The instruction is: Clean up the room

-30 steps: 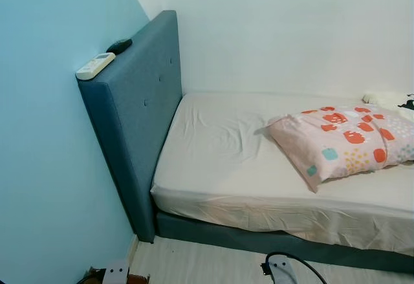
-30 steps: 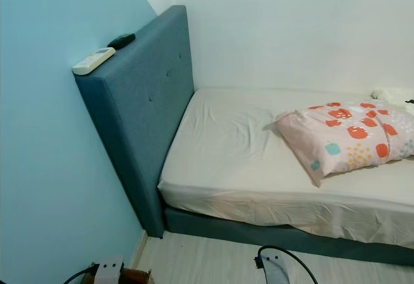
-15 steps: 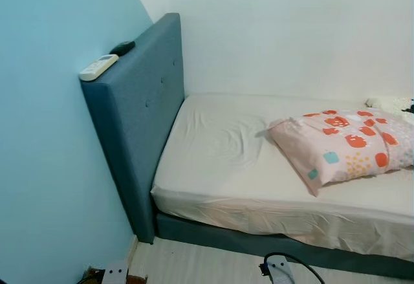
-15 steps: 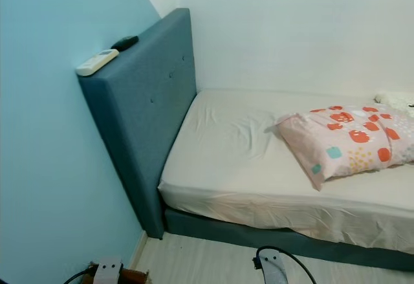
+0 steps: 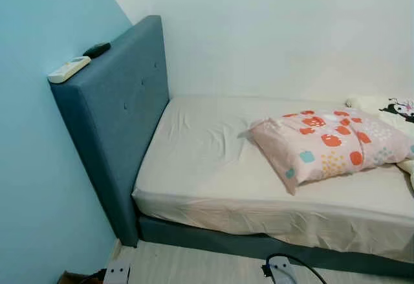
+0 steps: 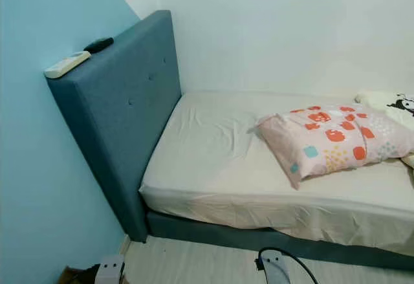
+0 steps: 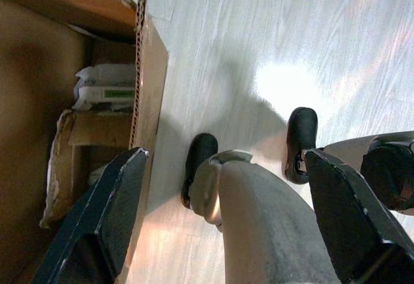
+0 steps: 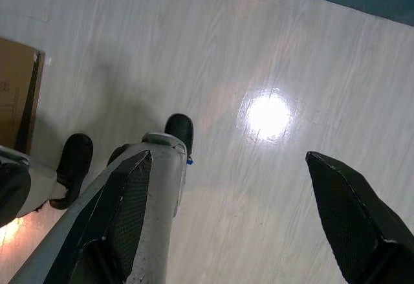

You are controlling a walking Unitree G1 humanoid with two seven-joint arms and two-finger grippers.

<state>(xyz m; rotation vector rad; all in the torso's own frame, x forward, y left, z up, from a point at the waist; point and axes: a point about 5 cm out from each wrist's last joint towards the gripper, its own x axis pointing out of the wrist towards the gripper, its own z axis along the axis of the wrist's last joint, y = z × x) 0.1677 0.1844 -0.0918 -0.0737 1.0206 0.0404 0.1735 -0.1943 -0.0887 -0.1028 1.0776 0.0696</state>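
Pillow lies long axis along bed, both grippers spread, idle; 2 remotes, prob.

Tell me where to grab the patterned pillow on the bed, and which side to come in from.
Take the pillow by its near corner, the one pointing toward the bed's front edge. It lies flat and tilted on the sheet, so that corner sticks out free; a claw coming from the floor side, probably the right one, could likely pinch the thin fabric there.
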